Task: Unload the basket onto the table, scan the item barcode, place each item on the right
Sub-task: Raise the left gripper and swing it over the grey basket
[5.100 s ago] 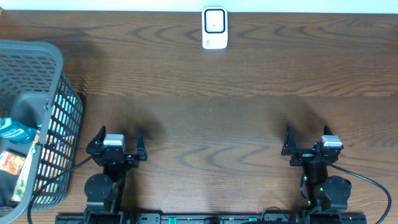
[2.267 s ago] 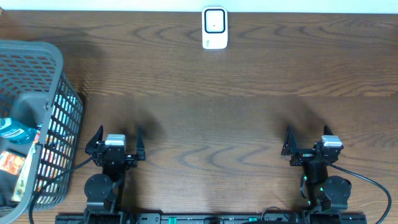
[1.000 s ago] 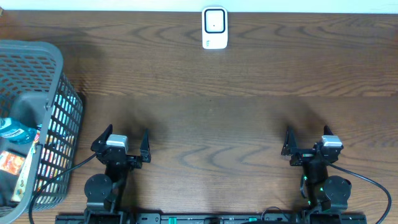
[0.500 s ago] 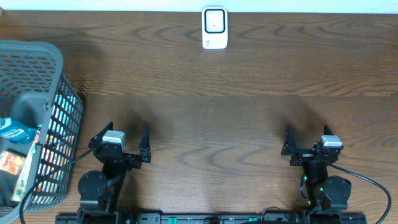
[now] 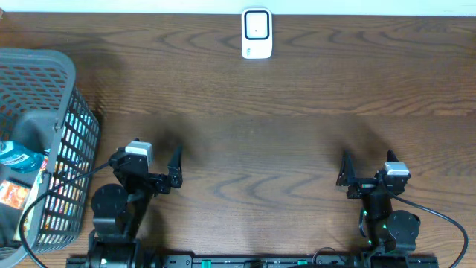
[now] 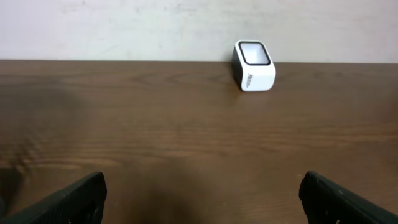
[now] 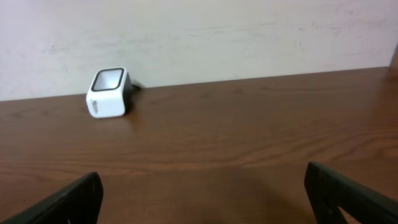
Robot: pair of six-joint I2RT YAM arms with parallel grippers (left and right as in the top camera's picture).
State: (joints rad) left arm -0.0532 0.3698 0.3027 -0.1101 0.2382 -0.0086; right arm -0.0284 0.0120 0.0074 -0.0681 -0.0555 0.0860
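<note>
At the worktop's [image 5: 297, 112] near edge our left hand [image 5: 146, 155] and right hand [image 5: 367, 161] stand spread apart, holding nothing. The blue bottle [image 5: 15, 156] lies in the basket [image 5: 44, 63] at the left, and the scanner [image 5: 256, 33] sits at the far edge.

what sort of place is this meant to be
Probably a mock shop checkout on a test bench: a small white box-shaped barcode scanner stands at the far edge of the dark wooden table, and a grey plastic mesh shopping basket holding packaged goods sits at the left.

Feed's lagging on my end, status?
Open, empty: left claw, right claw. In grey basket: blue bottle, unpicked. Nothing blocking barcode scanner at far edge.
</note>
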